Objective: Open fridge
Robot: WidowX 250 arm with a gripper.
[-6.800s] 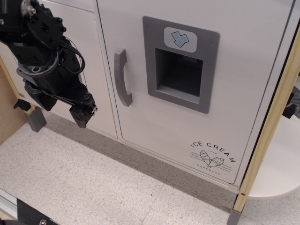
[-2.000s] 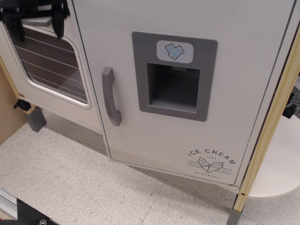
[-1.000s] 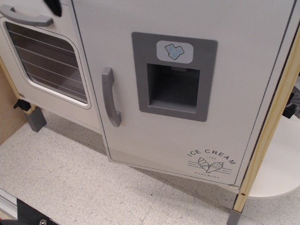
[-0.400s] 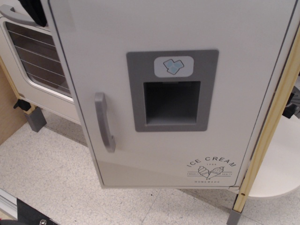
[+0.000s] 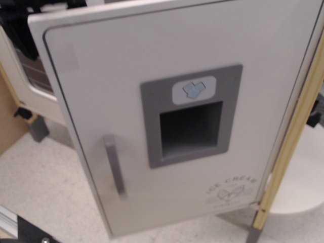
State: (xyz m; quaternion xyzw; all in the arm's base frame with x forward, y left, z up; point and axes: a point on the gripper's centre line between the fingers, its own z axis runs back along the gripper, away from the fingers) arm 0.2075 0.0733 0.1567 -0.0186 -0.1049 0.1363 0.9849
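The fridge door (image 5: 152,50) is large and white and fills most of the view. It stands swung out toward the camera, hinged on its right side, and looks motion-blurred. Its grey vertical handle (image 5: 114,164) sits low on the left. The grey ice-dispenser recess (image 5: 191,129) with the ice-cube icon (image 5: 194,89) is in the middle, and the "ICE CREAM" logo (image 5: 230,190) is at the lower right. A dark part of my arm (image 5: 17,25) shows at the top left, behind the door's upper left corner. The gripper's fingers are hidden by the door.
The oven door (image 5: 23,88) with its window is partly visible at the left behind the fridge door. A wooden post (image 5: 298,126) runs down the right side, with a white rounded shelf (image 5: 301,187) beyond it. A grey foot (image 5: 38,129) stands on the speckled floor (image 5: 45,187).
The fridge door has swung further open toward the camera, its left edge moving left and down. The dark arm now sits behind the door's top left corner.
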